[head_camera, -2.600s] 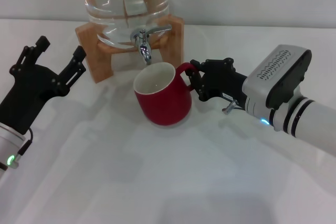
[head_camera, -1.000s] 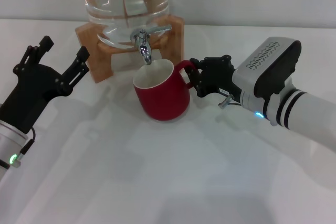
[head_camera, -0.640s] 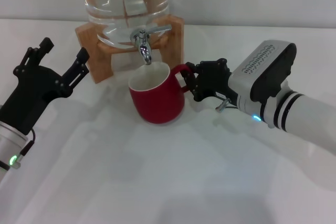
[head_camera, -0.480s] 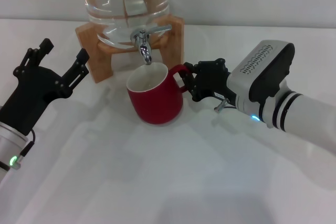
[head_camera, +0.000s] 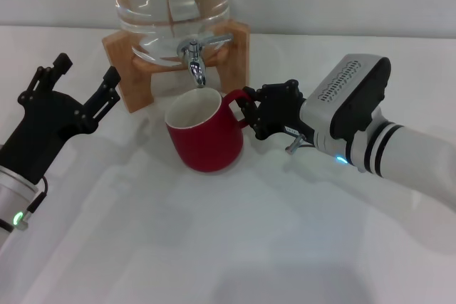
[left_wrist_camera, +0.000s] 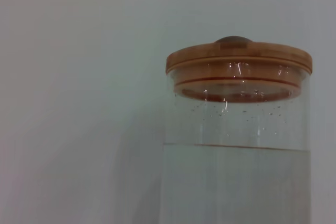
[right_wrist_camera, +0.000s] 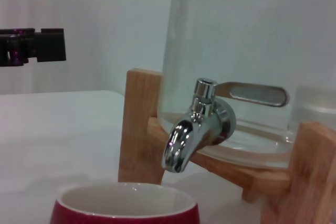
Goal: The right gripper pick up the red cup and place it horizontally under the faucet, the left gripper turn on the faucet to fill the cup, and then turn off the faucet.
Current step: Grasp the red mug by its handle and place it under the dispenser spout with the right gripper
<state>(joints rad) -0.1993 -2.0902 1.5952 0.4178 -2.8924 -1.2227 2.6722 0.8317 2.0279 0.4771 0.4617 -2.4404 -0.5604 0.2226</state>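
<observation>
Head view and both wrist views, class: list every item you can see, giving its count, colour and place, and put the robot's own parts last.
red cup: one, glossy red with cream inside, held tilted by its handle, its mouth just below the spout.
faucet: one, chrome, at the front of the jar, lever pointing to the robot's right.
glass jar: one, clear, holding water, on the wooden stand.
jar lid: one, wooden, atop the jar.
wooden stand: one, light brown, at the table's back.
table: one, white.
left gripper: one, black, open, left of the stand, touching nothing.
right gripper: one, black, shut on the cup's handle.
</observation>
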